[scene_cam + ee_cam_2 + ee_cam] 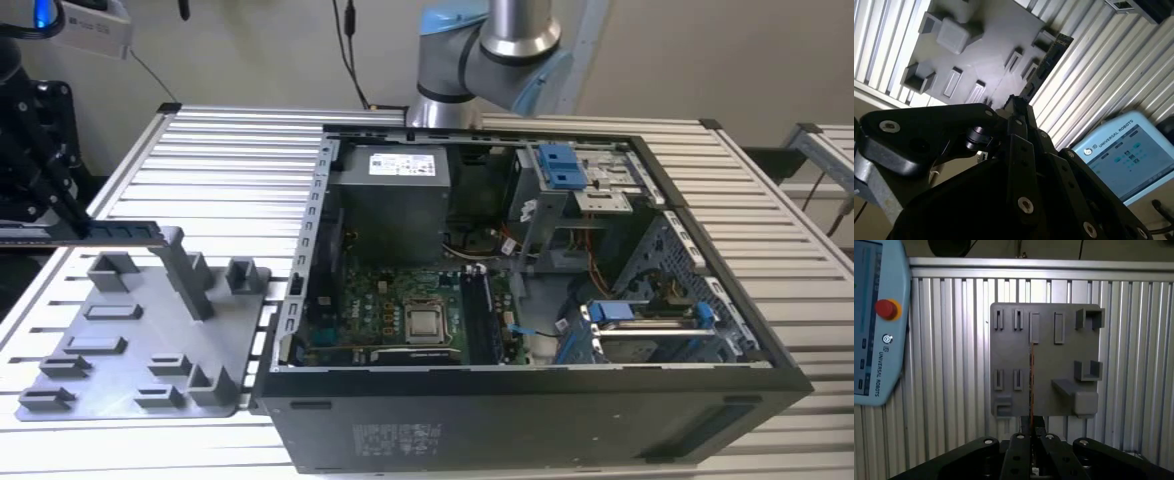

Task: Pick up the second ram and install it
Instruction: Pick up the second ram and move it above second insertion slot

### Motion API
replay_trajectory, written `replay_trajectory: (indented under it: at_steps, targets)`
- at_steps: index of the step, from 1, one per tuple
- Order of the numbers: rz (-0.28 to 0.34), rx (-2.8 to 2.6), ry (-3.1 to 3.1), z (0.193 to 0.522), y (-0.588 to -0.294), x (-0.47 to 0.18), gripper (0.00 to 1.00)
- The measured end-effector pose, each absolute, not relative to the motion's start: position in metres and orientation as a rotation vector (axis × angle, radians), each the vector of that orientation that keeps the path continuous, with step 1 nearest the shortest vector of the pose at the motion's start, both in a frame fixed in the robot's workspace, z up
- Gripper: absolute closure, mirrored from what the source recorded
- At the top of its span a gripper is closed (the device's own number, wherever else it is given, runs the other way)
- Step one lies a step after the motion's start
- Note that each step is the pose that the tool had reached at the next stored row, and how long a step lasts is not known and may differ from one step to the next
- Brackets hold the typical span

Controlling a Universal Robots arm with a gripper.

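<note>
Second ram (127, 233) pinched in claw (1014, 104), over gray tray (134, 340); open computer case (534, 420) beside tray.

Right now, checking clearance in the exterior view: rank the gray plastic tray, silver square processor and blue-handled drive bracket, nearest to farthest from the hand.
From the hand, shut on the thin dark memory stick:
1. Gray plastic tray, just below it, on the exterior view's left.
2. Silver square processor, mid-way across the open black computer case.
3. Blue-handled drive bracket, at that case's side on the exterior view's right.
</note>
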State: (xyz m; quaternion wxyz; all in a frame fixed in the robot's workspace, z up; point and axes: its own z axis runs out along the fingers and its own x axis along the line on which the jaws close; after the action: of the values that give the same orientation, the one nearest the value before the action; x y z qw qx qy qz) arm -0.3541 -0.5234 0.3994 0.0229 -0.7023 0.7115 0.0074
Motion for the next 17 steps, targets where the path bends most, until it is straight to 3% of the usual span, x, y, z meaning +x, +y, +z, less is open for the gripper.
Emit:
replay_trajectory:
  at_steps: [17]
  targets:
    - [0.023,-2.175,2.203,0.3995,-0.5234,-0.3438,0.86]
